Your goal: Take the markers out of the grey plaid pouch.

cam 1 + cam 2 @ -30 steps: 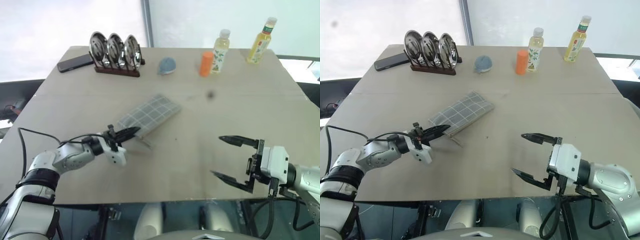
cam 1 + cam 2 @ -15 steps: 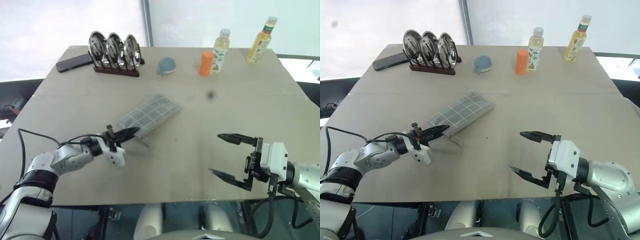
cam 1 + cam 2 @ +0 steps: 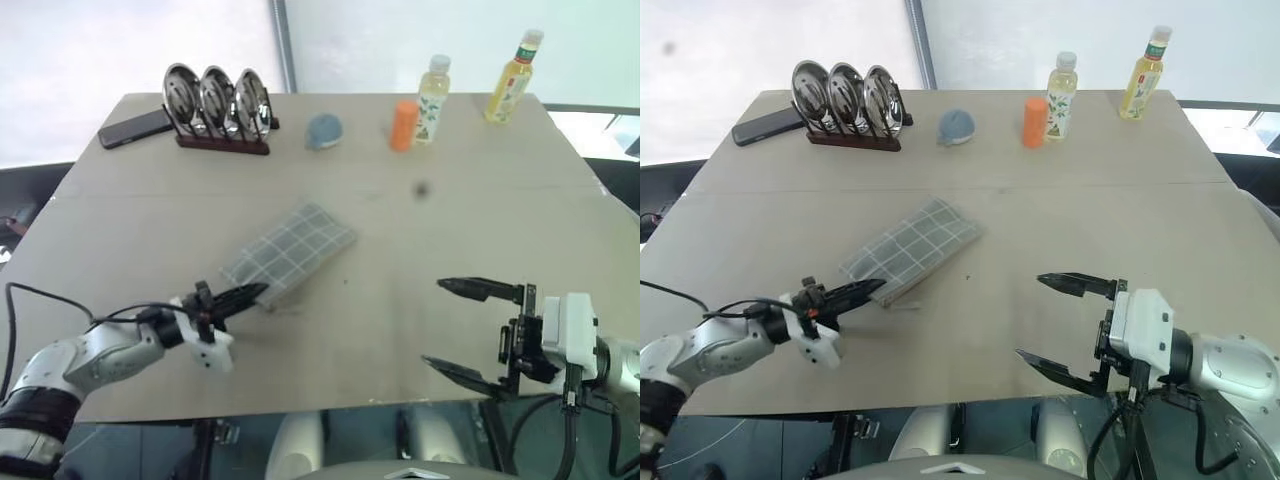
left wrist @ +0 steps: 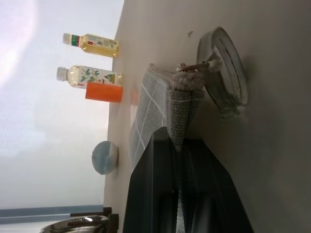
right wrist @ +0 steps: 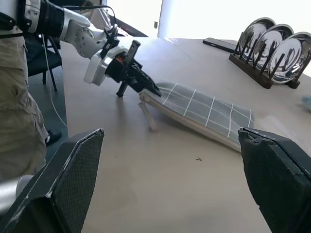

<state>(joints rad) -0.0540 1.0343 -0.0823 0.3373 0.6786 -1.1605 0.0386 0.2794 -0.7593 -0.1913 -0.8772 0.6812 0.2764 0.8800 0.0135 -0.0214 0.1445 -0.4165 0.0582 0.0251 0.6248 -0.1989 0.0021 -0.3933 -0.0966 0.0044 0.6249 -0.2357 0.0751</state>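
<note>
The grey plaid pouch lies flat and slantwise in the middle of the table. My left gripper is shut on its near corner; in the left wrist view the black fingers pinch the grey fabric. The pouch's ring pull rests on the table beside that corner. To the right, near the front edge, my right gripper stands wide open and empty, pointing left toward the pouch. The markers are hidden.
Along the far edge stand a rack of three metal plates, a dark phone, a blue-grey round object, an orange bottle and two drink bottles.
My left gripper has drawn back toward the near edge, still shut on the pouch's corner, and the pouch has slid a little with it. The camera has shifted.
</note>
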